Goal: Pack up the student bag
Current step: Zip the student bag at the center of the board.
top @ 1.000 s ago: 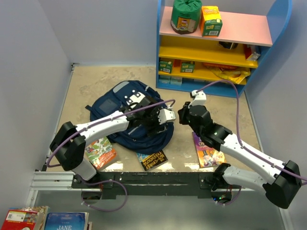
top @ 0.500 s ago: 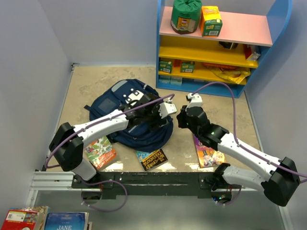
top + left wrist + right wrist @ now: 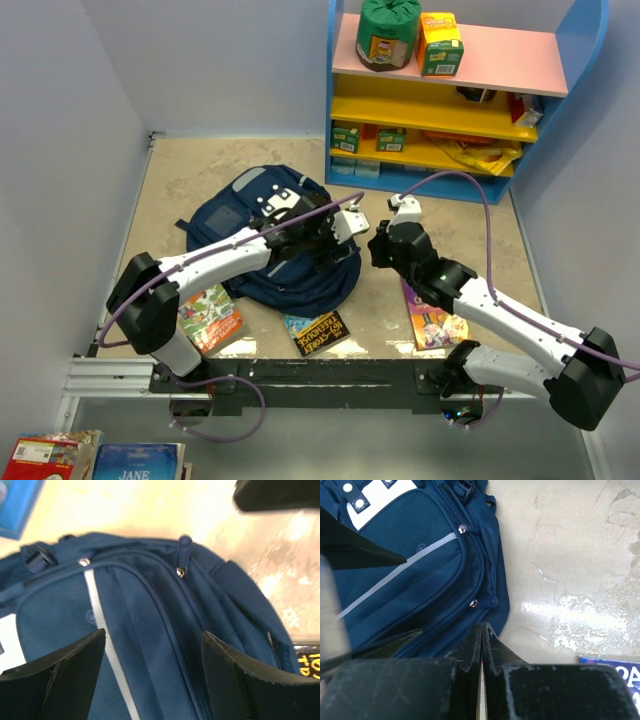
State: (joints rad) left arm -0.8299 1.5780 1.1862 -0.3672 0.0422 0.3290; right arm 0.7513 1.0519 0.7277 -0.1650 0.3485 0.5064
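Top view: large navy blue fabric backpack with white patches point(image 3: 245, 215) flat on the beige tabletop point(image 3: 190, 170), apparently zipped shut. Left gripper point(image 3: 312, 245) right above its near-right part, jaws spread wide, holding nothing; shifted slightly away from the table's near edge over the last second. Right gripper point(image 3: 374, 247) just off the backpack's right edge, fingers pressed together, empty; edged closer to the fabric in that same second. Black paperback with yellow lettering point(image 3: 318, 332) on the near side of the left gripper, not yet packed. Left wrist view: navy cloth straight below and between the spread fingers, grey reflective stripe point(image 3: 110, 645) beside the left finger, blue zipper pull point(image 3: 184, 545) ahead of the tips, well apart from them. Right wrist view: closed tips over the backpack's edge, a second zipper pull point(image 3: 475, 603) just ahead and left of them, bare tabletop to the right. Judged from this: both hands converging on the zippers, opening probably the step in hand, packing itself not begun.
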